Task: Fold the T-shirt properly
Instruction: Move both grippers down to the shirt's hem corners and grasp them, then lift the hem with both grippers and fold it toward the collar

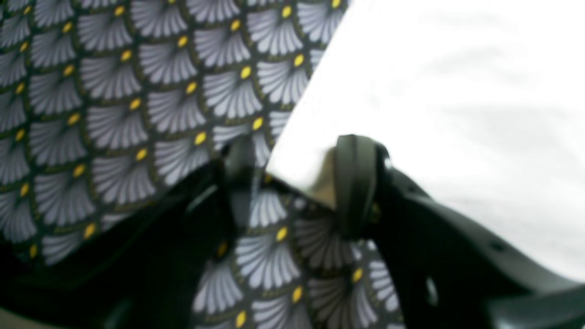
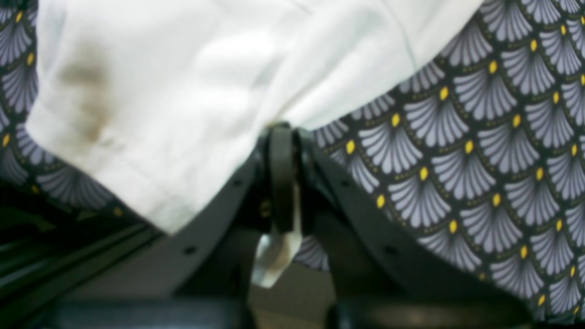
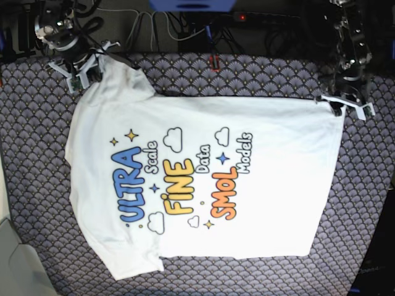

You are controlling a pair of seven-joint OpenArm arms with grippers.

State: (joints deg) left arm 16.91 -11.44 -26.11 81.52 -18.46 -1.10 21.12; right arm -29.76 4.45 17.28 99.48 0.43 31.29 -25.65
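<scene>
The white T-shirt [image 3: 203, 179] lies spread flat and print-up on the patterned tablecloth [image 3: 37, 154], with its collar end to the left and its hem to the right. My right gripper [image 3: 83, 73] is at the far left sleeve. In the right wrist view it [image 2: 281, 137] is shut on the white cloth [image 2: 183, 91], and a bit of cloth pokes out behind the fingers. My left gripper [image 3: 345, 106] is at the far right hem corner. In the blurred left wrist view its fingers [image 1: 354, 183] stand apart, straddling the shirt's corner [image 1: 292, 160].
Cables and a power strip [image 3: 259, 17] run along the table's back edge. A grey surface [image 3: 15, 265] sits at the front left. The arm bases stand at the back left [image 3: 55, 24] and the back right [image 3: 352, 43].
</scene>
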